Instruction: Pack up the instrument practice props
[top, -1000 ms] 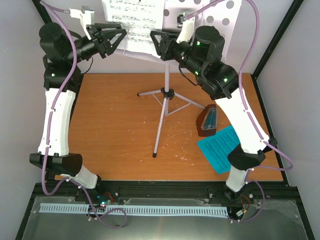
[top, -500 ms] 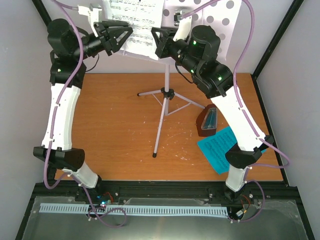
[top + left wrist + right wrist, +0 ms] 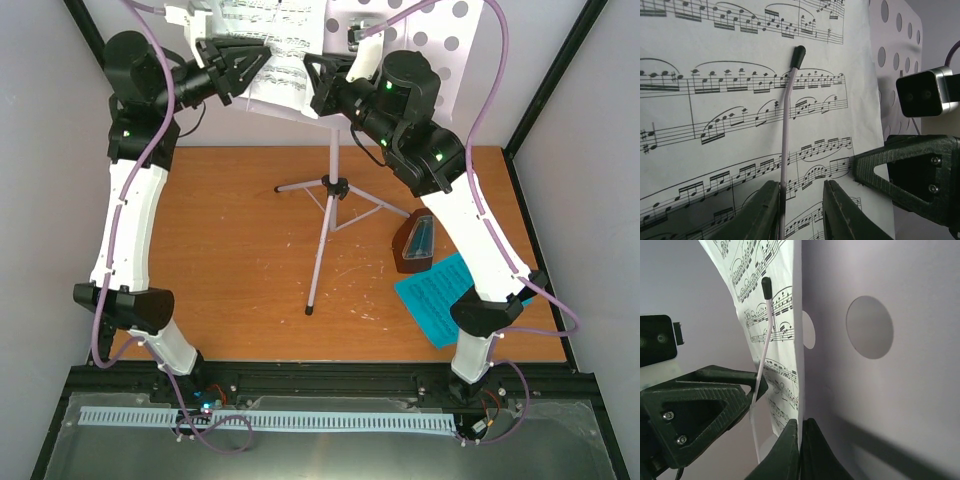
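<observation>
Packing looks barely begun: the right claw [image 3: 800, 429] is clenched, apparently on the edge of the white sheet music [image 3: 715, 125] (up on the upright music stand [image 3: 332, 170]), the left claw [image 3: 800, 200] gapes astride the stand's retaining wire [image 3: 788, 120], and metronome [image 3: 412, 243] and teal booklet [image 3: 440, 297] sit on the surface [image 3: 230, 250].

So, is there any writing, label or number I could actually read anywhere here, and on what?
No words or numbers can be read.
On the white sheet music: printed notes and staves only, no words.
On the teal booklet: dark print, too small to read.
On the small brown pyramid metronome: no legible label.
</observation>
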